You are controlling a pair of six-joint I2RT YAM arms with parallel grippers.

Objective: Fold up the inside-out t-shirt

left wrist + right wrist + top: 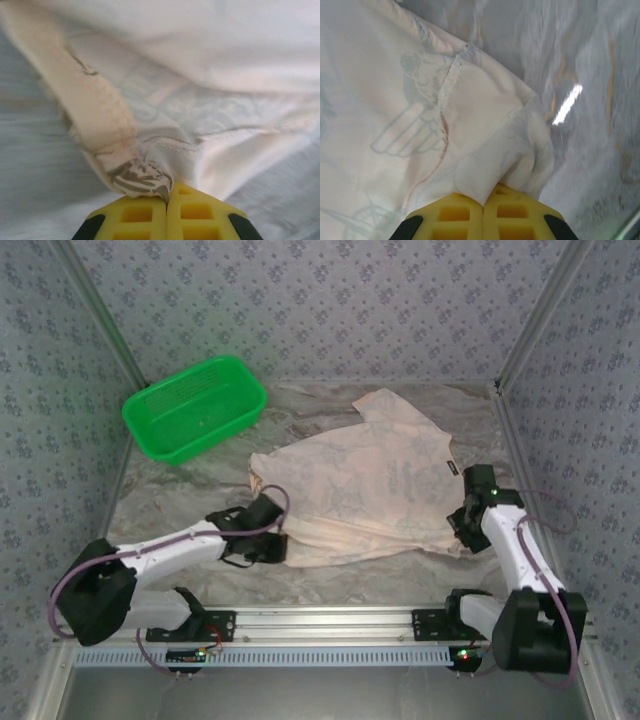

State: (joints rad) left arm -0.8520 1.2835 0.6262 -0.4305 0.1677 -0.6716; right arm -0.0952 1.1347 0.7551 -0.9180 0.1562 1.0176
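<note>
T-shirt [360,490] is lying pale side up, centre of table [330,585]. My left gripper [167,199] is pinching its 8 o'clock corner; my right gripper [484,197] is pinching its 4 o'clock corner.

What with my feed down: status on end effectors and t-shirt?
Left end effector shut on t-shirt corner. Right end effector shut on another. Green basket stands apart.

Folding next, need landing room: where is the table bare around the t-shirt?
Bare table runs between the t-shirt hem and the base rail, and at the back between the green basket and the sleeve. Crowded: near corners, where left fingers and right fingers pinch cloth.
</note>
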